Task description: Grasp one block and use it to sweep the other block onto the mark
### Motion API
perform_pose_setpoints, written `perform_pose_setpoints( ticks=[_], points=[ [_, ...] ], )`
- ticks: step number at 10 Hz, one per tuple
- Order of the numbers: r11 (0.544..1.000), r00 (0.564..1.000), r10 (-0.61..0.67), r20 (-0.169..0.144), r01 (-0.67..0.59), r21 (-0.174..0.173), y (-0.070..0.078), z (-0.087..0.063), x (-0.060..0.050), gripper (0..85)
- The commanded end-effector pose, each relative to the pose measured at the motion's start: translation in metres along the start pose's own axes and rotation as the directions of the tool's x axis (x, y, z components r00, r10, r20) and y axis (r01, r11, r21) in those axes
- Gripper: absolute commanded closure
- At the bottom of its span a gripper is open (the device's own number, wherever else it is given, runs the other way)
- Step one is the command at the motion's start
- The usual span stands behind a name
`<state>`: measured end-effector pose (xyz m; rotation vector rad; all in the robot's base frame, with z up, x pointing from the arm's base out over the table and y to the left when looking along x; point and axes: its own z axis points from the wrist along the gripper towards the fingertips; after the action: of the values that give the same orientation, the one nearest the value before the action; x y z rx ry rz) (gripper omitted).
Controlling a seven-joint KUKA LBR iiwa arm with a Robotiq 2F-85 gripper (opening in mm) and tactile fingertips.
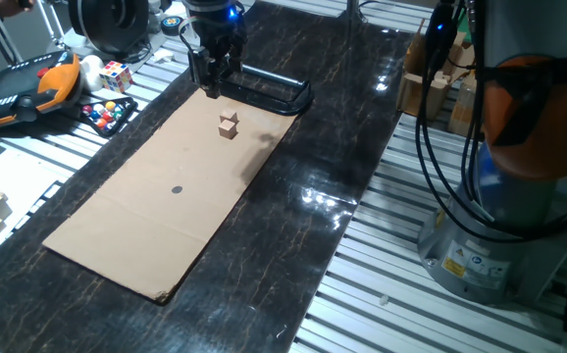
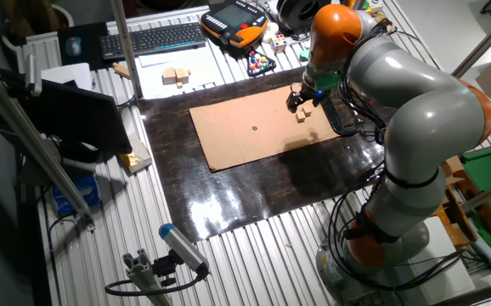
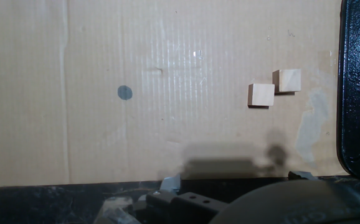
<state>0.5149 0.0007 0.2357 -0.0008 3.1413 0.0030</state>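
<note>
The pincer (image 1: pixel 212 86) hangs over the far end of the cardboard (image 1: pixel 136 230), holding nothing; it is fully open. Two blocks (image 3: pixel 261 95) (image 3: pixel 287 80) lie just beside it, corners touching, well apart from the mark (image 3: pixel 124 93). They look light, stiff and smooth, so I would grip one by two flat opposite sides.

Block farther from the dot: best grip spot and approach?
From above, fingers on two opposite side faces of that block. It lies flat on the cardboard, and it meets the nearer block only around one corner, so most side faces look free. Probably pick the pair that keeps the gripper off the neighbour.
</note>
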Motion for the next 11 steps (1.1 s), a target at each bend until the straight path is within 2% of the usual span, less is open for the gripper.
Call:
perform_pose_setpoints(
  ticks=[1, 4, 11],
  points=[
    [1.0, 1.0, 0.024, -0.003, -0.024, -0.012, 0.0003, -0.001, 0.0, 84.0],
    [1.0, 1.0, 0.024, -0.001, -0.024, -0.003, 0.0029, -0.0047, 0.001, 84.0],
    [0.999, 0.999, 0.037, 0.0, -0.037, -0.015, 0.002, -0.0016, 0.0015, 84.0]
  ],
)
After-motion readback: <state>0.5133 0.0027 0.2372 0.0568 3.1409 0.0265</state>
